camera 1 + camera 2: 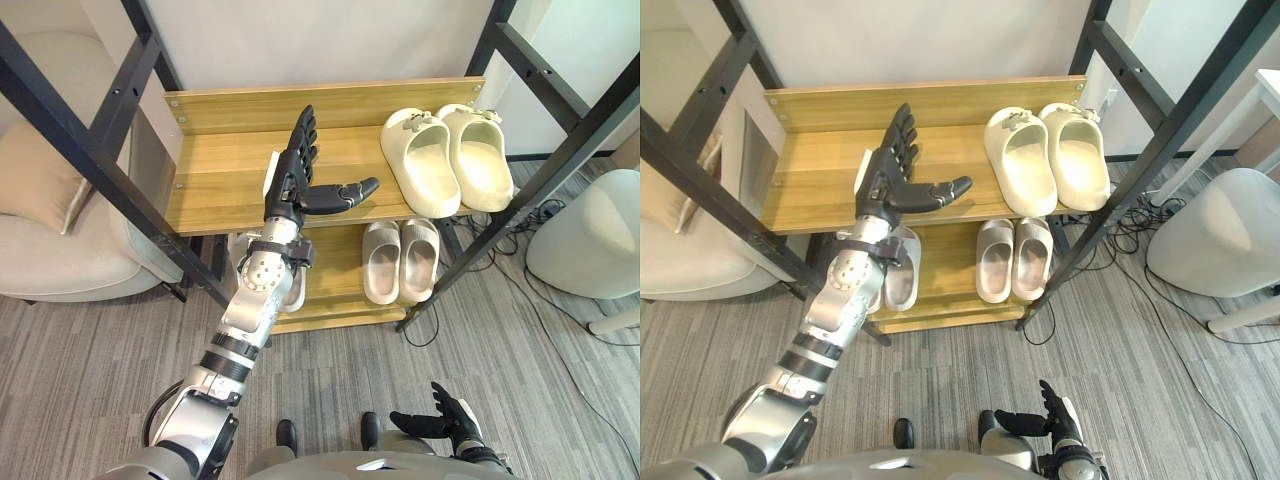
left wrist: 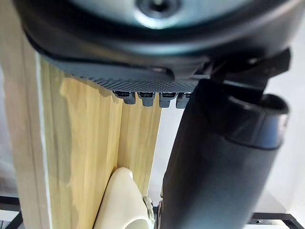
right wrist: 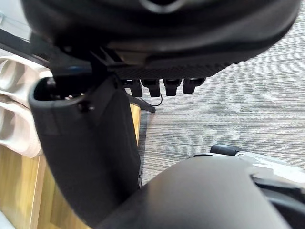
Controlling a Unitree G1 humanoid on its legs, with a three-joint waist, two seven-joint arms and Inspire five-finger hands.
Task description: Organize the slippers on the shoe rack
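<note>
Cream slippers (image 1: 445,160) are paired on the upper shelf (image 1: 220,175), at 3 o'clock from the open, empty left hand (image 1: 298,182); the right hand (image 1: 442,416) is open too. Light, pliable foam is expected; the heel rim should be gripped.

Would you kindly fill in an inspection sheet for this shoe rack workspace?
Surface: two-tier wooden shoe rack, upper shelf's left half bare.
Job's things: cream foam slippers paired on upper shelf, right; grey slippers paired below; pale slippers partly hidden, lower shelf left.
Clutter: nothing seen.
Hands: left hand open above upper shelf; right hand open, low, idle.
Cables: black cables on grey carpet right of rack.
Surroundings: beige armchair left, white rounded seat right.
</note>
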